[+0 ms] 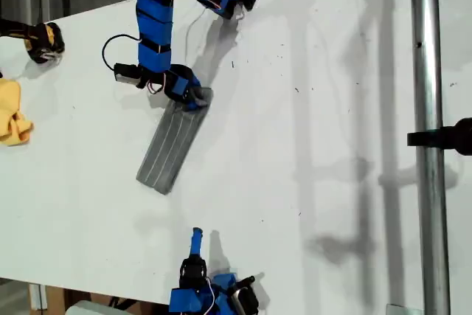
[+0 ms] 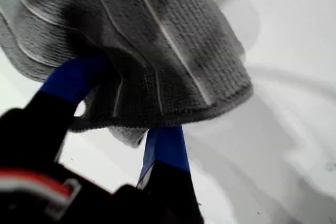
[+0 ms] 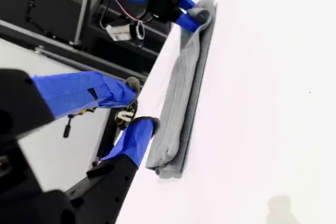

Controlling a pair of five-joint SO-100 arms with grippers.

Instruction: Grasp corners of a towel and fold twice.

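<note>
Towel [image 1: 173,144], folded narrow, twelve-o'clock end pinched by my first gripper [image 1: 193,95]; my second gripper [image 1: 196,240], six o'clock, parted, empty.

Bright, even light across the white table [image 1: 310,145] in the exterior view, with soft grey shadows of the pole [image 1: 426,108] and frame falling toward that view's left. Short shadow beside the folded towel [image 1: 173,145]. Sharp enough overall, slightly grainy. In the first wrist view, close-up and soft: towel weave readable, blue fingers [image 2: 165,145] blurred, dim underneath the cloth. In the second wrist view, table nearly blown out to white, near fingers [image 3: 84,93] out of focus.
</note>
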